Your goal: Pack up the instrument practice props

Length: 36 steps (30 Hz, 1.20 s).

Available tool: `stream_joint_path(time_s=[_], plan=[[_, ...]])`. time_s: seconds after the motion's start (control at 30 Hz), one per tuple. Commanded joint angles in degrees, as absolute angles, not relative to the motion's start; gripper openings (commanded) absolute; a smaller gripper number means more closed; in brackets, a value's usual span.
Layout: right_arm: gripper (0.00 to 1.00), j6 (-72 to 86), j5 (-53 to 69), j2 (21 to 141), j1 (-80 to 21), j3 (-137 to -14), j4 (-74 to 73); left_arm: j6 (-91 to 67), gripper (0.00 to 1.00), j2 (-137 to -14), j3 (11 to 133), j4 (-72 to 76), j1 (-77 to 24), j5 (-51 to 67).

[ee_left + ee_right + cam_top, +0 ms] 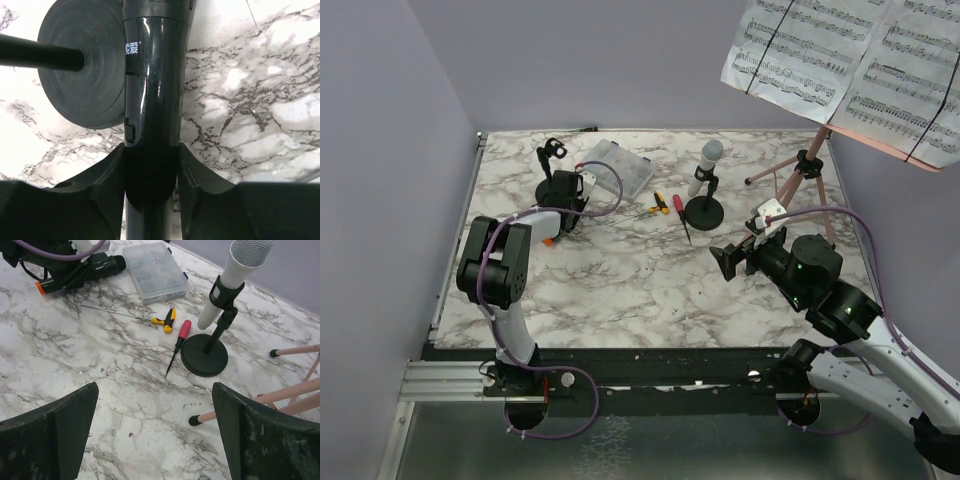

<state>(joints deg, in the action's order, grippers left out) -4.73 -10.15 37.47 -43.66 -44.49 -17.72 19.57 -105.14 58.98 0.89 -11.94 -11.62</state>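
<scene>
Mira: What does the left claw (151, 160) have?

Tomas: It is closed partway on the black microphone (152, 100); its fingers (107, 185) press the glossy body from both sides. Seen from above, with the middle of the marble table (620, 290) as the centre of the clock, this grip is at about 10 o'clock. The round base of the first holder (82, 65) is just beside the microphone.

Mira: And the right claw (155, 440)?

Tomas: It is spread fully wide and holds nothing. It hangs above the table at about 3 o'clock and points toward the middle.

Mira: Where are the other props?

Tomas: The grey-headed microphone (707, 160) stands tilted in the second holder (705, 210) at about 1 o'clock. The pink tripod (800, 175) is at 2 o'clock, and its desk carries the white sheet-music pages (850, 60) high over the far right corner.

Mira: Is anything else there?

Tomas: A clear box (618, 165) lies at 11 o'clock. A yellow screwdriver (660, 207) and a red screwdriver (678, 205) lie near 12 o'clock, just left of the second holder's base.
</scene>
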Motion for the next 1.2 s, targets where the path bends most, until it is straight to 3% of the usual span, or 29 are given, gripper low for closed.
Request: stream_joint_path(time_s=[0.0,0.23,0.33,0.83,1.17], plan=[[1.0,-5.41,-12.39,37.22,-43.86,-43.76,-17.8,20.0,0.4,-107.61,61.09,0.97,-10.99,-15.09],[1.0,-6.02,-12.1,38.53,-43.86,-44.04,-17.04,18.6,0.73,-106.22,61.05,0.63,-10.9,-13.36],[1.0,-6.21,-11.81,38.83,-43.86,-44.1,-16.56,17.72,0.98,-105.02,60.76,0.23,-10.9,-12.54],[1.0,-2.82,-12.38,40.17,-43.9,-42.99,-14.91,9.01,0.99,-91.67,58.34,-6.78,-10.9,-7.04],[1.0,-2.65,-11.96,39.99,-43.86,-40.6,-9.87,-2.27,0.99,-81.37,65.05,-24.75,-10.9,-4.48]])
